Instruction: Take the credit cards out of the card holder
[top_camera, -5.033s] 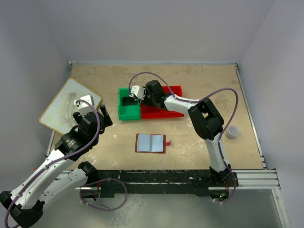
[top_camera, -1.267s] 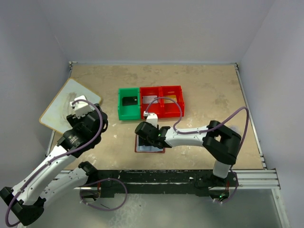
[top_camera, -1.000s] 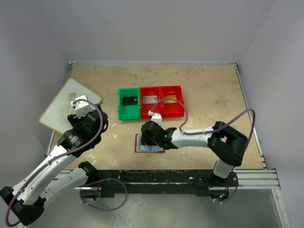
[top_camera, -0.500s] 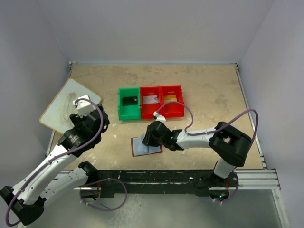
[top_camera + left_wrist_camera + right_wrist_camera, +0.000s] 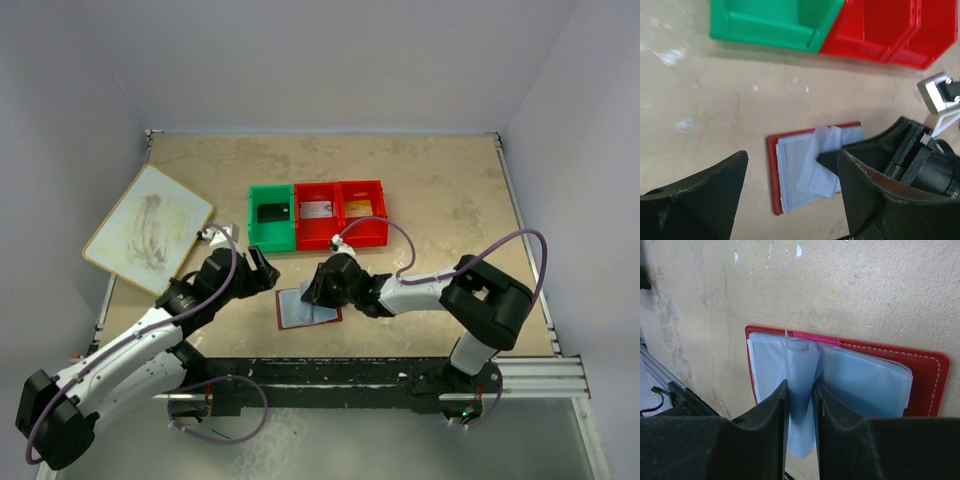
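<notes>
View of the bench from behind the arms, with both wrist views. The right gripper [image 5: 316,288] is pressed together on a single pale blue sleeve [image 5: 801,365] of the card holder [image 5: 300,312], which lies open on the table [image 5: 440,200] directly beneath its fingertips. The sleeve is drawn up off the stack between the two pads while the maroon cover stays flat below, apparently so that one pocket can be separated from the others and its mouth exposed. No card can be made out in the pinched sleeve or in those under it.

The left gripper [image 5: 262,272] is spread wide and holds nothing. It hangs just to the outer side of the holder, jaws facing it, with the holder's near edge between and ahead of its fingers in the wrist view. This placement looks chosen to pin the cover or take hold of whatever the lifted sleeve offers.

Beyond both grippers stands the bin tray [image 5: 318,240]. Its green compartment holds the black card [image 5: 272,212], its middle red one the silver card [image 5: 316,209], and its far red one the gold card [image 5: 362,207]. All three credit cards thus appear already out, and the pinch reads as a last check of the sleeves. The white board [image 5: 150,228] lies well behind the left gripper, untouched
</notes>
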Controlling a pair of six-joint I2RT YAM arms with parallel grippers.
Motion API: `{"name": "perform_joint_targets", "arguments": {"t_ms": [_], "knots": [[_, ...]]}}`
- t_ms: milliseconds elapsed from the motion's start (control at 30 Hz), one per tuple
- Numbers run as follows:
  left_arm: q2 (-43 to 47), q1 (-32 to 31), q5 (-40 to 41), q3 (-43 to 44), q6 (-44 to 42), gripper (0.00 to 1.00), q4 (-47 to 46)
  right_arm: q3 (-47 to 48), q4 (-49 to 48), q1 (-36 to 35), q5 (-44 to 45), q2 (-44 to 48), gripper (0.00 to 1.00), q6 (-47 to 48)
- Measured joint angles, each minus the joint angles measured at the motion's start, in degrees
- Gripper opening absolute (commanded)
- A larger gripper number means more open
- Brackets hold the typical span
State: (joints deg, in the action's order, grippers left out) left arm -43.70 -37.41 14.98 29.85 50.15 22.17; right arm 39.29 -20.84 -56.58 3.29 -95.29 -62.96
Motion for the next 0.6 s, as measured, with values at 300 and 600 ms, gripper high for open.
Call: {"name": "perform_joint_targets", "arguments": {"t_ms": [300,600], "knots": [[-9.49,-2.80,-14.75,-9.53,6.45,0.67,-18.99,-1.46,-2.86,0.26,-1.31,0.00,0.31,-1.03],[-19.08,-8.37,-14.49,-12.48,8.04,0.63,-32.87,-1.92,-4.02,0.57,-1.62,-0.26,0.40,-2.16]]}}
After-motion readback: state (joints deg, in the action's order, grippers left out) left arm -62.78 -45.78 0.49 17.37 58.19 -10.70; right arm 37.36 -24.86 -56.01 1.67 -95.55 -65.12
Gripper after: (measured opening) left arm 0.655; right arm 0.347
